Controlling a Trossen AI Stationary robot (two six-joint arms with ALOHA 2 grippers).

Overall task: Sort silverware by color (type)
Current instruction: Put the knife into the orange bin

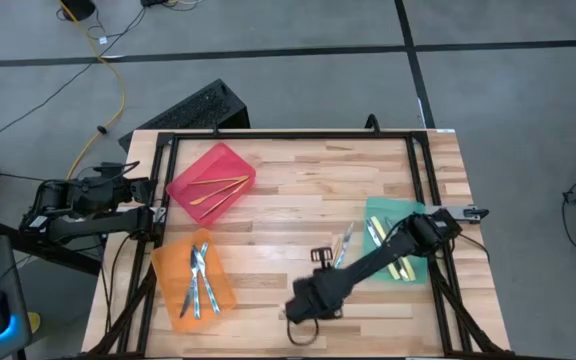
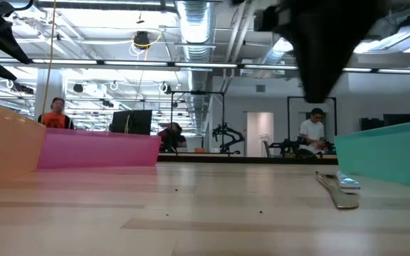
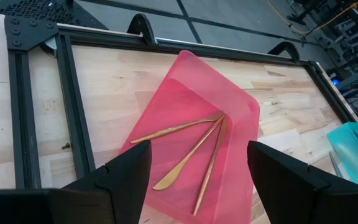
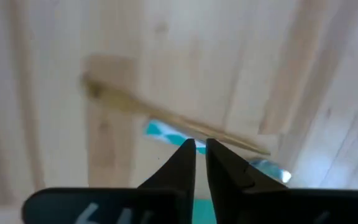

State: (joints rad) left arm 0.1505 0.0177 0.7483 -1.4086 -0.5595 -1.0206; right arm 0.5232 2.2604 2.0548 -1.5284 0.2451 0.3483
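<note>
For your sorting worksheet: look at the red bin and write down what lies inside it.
Inside the red bin lie three gold pieces, fanned out from one shared end, with a knife in the middle. Nothing else shows in it. The left gripper's fingers cover the bin's near edge in the wrist view.

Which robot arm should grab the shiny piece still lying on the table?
The right one, probably. Its pincer is already beside the loose silverware piece near the green bin. The left pincer waits far off by the red bin.

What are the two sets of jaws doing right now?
Left gripper: jaws part open, empty, near the red bin.
Right gripper: jaws barely parted, gripping nothing, by a utensil.
</note>
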